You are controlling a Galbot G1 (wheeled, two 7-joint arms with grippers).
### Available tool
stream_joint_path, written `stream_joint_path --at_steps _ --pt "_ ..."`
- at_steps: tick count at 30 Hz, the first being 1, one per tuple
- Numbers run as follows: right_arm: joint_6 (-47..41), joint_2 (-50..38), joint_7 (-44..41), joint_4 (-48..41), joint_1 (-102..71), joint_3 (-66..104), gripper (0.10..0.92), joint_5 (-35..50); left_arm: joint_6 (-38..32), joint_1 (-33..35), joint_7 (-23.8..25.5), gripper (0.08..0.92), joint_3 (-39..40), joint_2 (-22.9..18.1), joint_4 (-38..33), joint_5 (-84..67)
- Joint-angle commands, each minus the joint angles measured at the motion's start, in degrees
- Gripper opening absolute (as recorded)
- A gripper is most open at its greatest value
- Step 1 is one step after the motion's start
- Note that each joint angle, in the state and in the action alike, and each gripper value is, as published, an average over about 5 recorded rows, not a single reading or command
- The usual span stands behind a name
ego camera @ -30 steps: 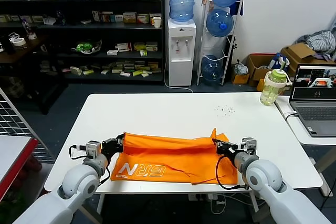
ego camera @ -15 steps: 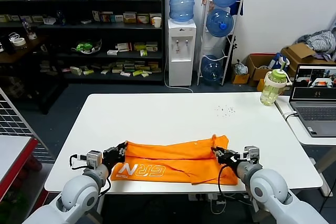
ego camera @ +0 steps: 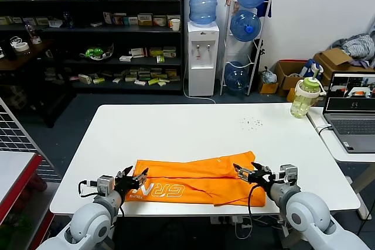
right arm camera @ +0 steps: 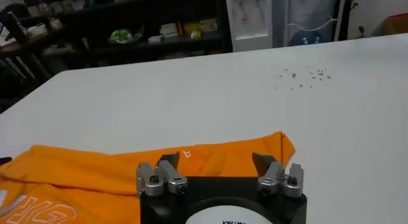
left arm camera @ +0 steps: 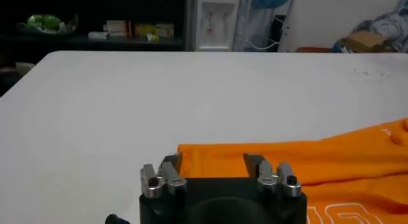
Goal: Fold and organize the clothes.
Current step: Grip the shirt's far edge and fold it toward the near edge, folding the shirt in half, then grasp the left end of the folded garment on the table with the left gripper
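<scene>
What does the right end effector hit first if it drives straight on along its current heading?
Likely the orange T-shirt: the right end effector is open, aimed low across its folded edge. Beyond that, only bare table, though height above the cloth is unclear.

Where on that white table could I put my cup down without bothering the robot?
The far half of the white table, beyond the bright orange T-shirt, is bare apart from small dark specks toward the right and a green bottle at the far right corner. The near edge is crowded: the open left pincer and open right pincer sit at the shirt's two ends.
</scene>
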Motion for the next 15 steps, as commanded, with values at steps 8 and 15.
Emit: stream_joint_path --at_steps 8,15 --pt "0.25 0.89 -0.3 2.12 -4.86 5.03 0.823 -0.74 -1.81 -0.14 0.56 0.81 0.56 -2.7 8.11 1.54" --pt "0.26 1.06 -0.23 2.34 -4.6 4.69 0.823 -0.82 -2.32 0.79 0.3 0.637 0.51 -2.79 8.11 1.59"
